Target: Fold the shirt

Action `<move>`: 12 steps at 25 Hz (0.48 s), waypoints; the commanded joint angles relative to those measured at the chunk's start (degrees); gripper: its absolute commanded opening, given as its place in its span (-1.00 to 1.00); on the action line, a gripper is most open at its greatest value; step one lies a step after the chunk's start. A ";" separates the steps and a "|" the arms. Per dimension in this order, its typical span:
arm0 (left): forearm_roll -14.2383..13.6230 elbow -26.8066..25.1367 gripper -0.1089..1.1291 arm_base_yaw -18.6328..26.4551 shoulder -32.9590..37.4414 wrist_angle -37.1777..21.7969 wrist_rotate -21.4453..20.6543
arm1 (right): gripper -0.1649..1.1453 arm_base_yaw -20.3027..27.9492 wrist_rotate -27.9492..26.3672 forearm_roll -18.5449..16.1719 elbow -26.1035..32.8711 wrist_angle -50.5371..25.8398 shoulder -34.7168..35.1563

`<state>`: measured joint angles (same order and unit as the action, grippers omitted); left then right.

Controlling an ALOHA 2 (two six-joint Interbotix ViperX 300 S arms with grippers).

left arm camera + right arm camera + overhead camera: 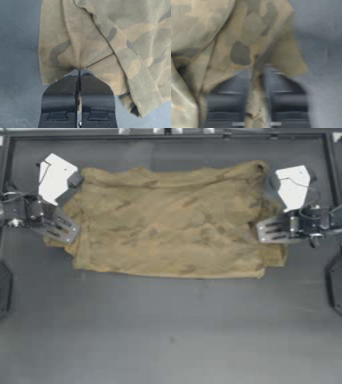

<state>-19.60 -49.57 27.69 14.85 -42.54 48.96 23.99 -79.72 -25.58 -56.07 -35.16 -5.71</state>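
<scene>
The shirt (170,223) lies spread on the dark table, tan with a faint camouflage pattern, wider than deep, its far edge wavy. My left gripper (65,231) sits at the shirt's left edge, shut on a pinch of cloth. In the left wrist view the shirt (100,40) puckers into the tips of the left gripper (79,72). My right gripper (266,231) is at the shirt's right edge, shut on the cloth. In the right wrist view, the shirt (247,37) runs down between the jaws of the right gripper (257,68).
Bare dark table (167,328) stretches from the shirt's near edge to the front. A narrower strip of table (167,153) shows behind the shirt. White parts of the two arms (55,178) (292,187) hang over the shirt's far corners.
</scene>
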 commanded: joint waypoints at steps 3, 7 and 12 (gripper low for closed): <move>-0.26 1.67 -0.73 -0.44 1.93 0.00 0.09 | -0.63 -1.14 -0.09 0.44 0.70 -0.35 -0.18; -0.44 2.20 -0.73 -0.88 1.93 0.00 0.00 | -0.61 -1.93 0.62 0.00 2.29 -2.81 -2.02; -1.67 4.13 -0.73 -2.11 1.93 -1.14 0.00 | -0.61 -2.72 0.97 -2.20 5.19 -6.33 -6.77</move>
<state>-20.57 -47.29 25.93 14.85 -43.24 48.96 21.62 -78.84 -26.72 -52.82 -40.78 -9.40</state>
